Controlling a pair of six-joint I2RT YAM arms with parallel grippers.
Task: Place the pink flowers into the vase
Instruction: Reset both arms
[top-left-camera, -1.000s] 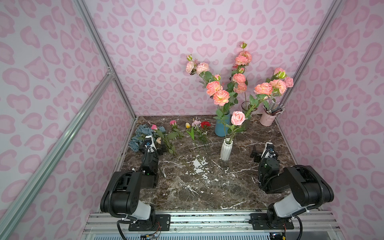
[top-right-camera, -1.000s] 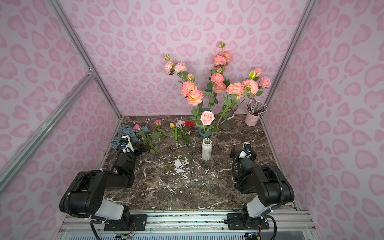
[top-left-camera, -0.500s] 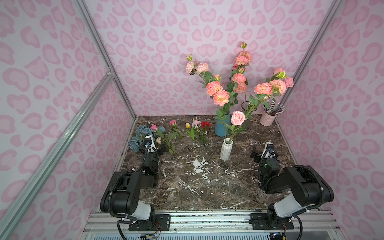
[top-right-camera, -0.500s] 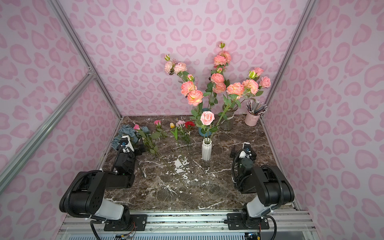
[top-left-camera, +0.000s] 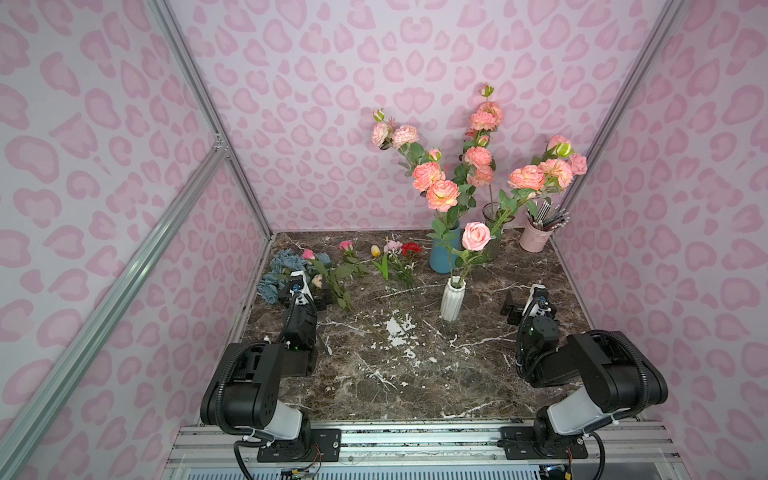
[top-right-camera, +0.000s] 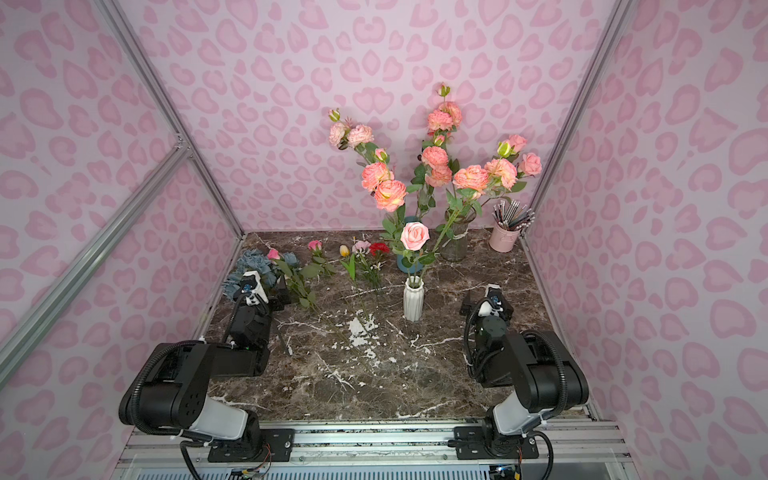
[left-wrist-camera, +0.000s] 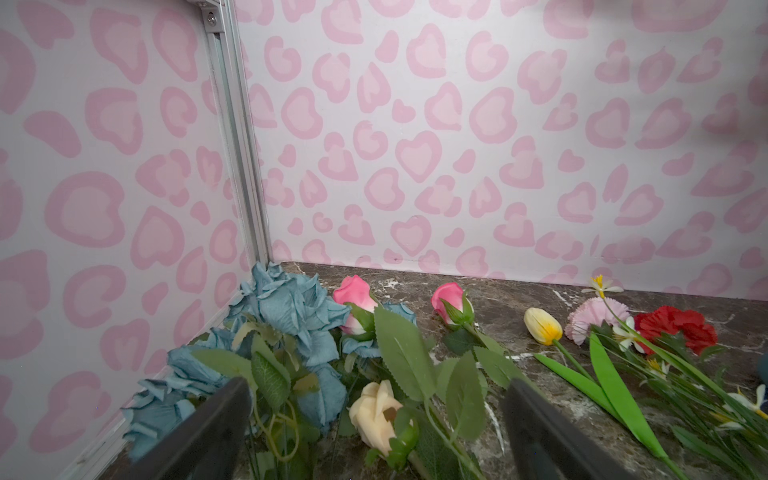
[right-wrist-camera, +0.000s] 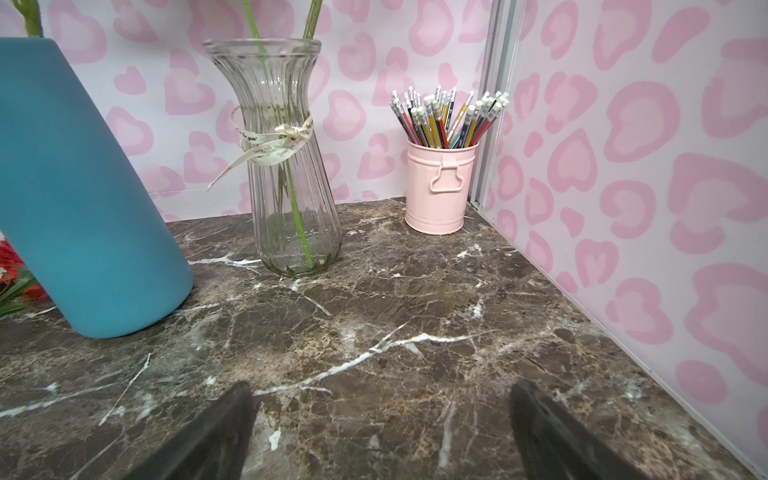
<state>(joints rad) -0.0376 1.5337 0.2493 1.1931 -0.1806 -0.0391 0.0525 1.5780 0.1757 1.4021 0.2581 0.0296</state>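
1. Vase (top-left-camera: 452, 299), white, ribbed: upright near table centre, slightly towards 1 o'clock (back wall taken as 12) in both top views.
2. Pink rose (top-left-camera: 476, 236): one; its stem stands in the Vase and the bloom is well above the mouth.
3. Pink rosebuds (left-wrist-camera: 355, 293): two, lying on the marble tabletop (top-left-camera: 415, 386) at 10 to 11 o'clock, heads towards 12. One lies against the blue hydrangea bunch (left-wrist-camera: 286, 299).
4. Pale pink carnation (left-wrist-camera: 592, 318): lying at 11 o'clock, between the yellow tulip (left-wrist-camera: 542, 326) and the red carnation (left-wrist-camera: 675, 328).
5. Salmon-pink blooms (top-left-camera: 442, 194): on tall stems, upright in the blue vase (top-left-camera: 444, 255) and the glass vase (right-wrist-camera: 291, 166), at 12 to 1 o'clock by the back wall.
6. Left gripper (left-wrist-camera: 376, 399): at 9 to 10 o'clock, jaws wide apart, gripping nothing. A cream rosebud (left-wrist-camera: 374, 409) and leaves lie between its fingers (left-wrist-camera: 232, 399); whether they touch cannot be told.
7. Right gripper (right-wrist-camera: 382, 399): at 3 o'clock, jaws wide apart, empty, low over bare marble.
8. Pink pencil cup (right-wrist-camera: 440, 187): at 2 o'clock, in the back corner.
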